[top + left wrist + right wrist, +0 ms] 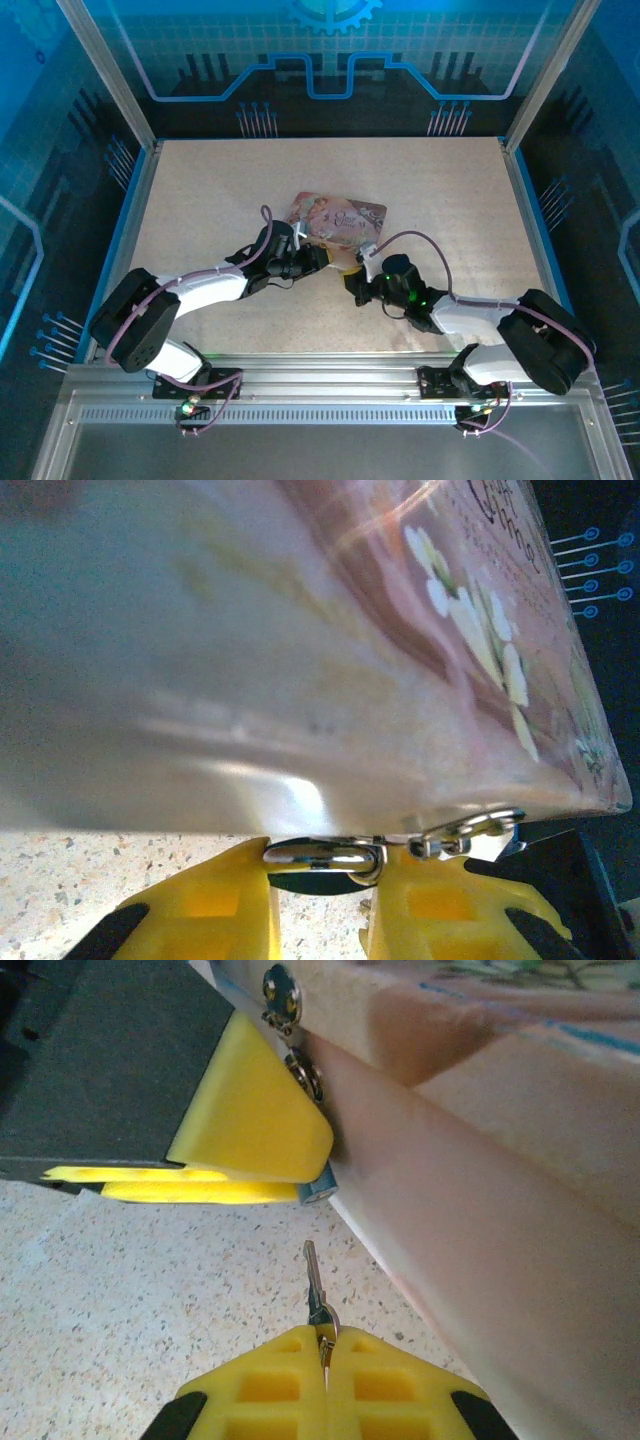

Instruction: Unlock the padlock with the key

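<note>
Top view. A pink illustrated tin (338, 215) lies near the middle of the speckled surface (200, 200). The two arms reach in from the near edge and meet at the tin's near side: the left fingers (316, 258) at the tin's 7 o'clock, the right fingers (353, 281) at its 5 o'clock, close together. The padlock itself is too small to make out here.

Left wrist view. The yellow left fingers (235, 890) stand at 6 o'clock, drawn in on the padlock (325, 857), whose silvery loop spans the narrow space between them, with a dark part just below it. The padlock sits against the lower edge of the tin (250, 660). A small metal clasp (470, 830) on that edge lies at the padlock's 3 o'clock, just beside it.

Right wrist view. The right fingers (300, 1380) are pressed together on the key (314, 1285), which stands out of them with its blade pointing to 12 o'clock. The left fingers (250, 1110) lie at 10 o'clock, narrow, with the bluish corner of the padlock (318, 1189) showing at their tips, tight against the side of the tin (480, 1210). The key tip stops short of the padlock; a strip of bare surface (120, 1300) shows between them.
</note>
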Robot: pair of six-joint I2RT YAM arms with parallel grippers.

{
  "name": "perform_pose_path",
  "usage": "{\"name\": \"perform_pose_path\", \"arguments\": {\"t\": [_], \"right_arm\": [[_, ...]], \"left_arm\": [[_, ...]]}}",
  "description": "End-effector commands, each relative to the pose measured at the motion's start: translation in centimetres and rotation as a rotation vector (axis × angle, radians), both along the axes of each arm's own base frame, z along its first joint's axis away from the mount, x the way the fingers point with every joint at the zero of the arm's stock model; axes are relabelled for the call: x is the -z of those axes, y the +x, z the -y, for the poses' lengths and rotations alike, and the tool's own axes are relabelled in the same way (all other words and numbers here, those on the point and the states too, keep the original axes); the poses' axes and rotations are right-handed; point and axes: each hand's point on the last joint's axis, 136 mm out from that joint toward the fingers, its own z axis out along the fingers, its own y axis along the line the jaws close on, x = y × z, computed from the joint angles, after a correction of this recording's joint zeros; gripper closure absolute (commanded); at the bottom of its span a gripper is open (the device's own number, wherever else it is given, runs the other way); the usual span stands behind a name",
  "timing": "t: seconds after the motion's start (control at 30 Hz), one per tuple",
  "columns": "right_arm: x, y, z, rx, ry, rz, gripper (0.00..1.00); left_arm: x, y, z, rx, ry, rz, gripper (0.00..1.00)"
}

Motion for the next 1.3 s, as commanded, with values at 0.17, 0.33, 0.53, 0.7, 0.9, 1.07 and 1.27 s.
{"name": "perform_pose_path", "arguments": {"t": [0.17, 0.33, 0.53, 0.7, 0.9, 1.07, 1.27], "right_arm": [[-0.6, 0.7, -0.8, 0.005, 0.033, 0.054, 0.97], [-0.5, 0.9, -1.2, 0.001, 0.035, 0.048, 0.97], [-0.6, 1.1, -1.5, -0.002, 0.046, 0.050, 0.97], [-0.8, 1.1, -1.6, -0.006, 0.053, 0.051, 0.97], [-0.8, 1.2, -1.8, -0.006, 0.057, 0.050, 0.97], [-0.9, 1.3, -2.1, -0.013, 0.068, 0.050, 0.97], [-1.2, 1.3, -2.3, -0.018, 0.086, 0.059, 0.97]], "left_arm": [[-3.7, 0.2, 1.3, 0.017, -0.106, 0.035, 0.89], [-3.6, 0.2, 1.3, 0.015, -0.101, 0.034, 0.89], [-3.4, 0.2, 1.2, 0.014, -0.098, 0.029, 0.89], [-3.4, 0.2, 1.3, 0.014, -0.098, 0.030, 0.89], [-3.4, 0.2, 1.2, 0.012, -0.097, 0.029, 0.89], [-3.3, 0.1, 1.2, 0.012, -0.098, 0.026, 0.89], [-3.2, 0.1, 1.1, 0.009, -0.098, 0.026, 0.89]]}}
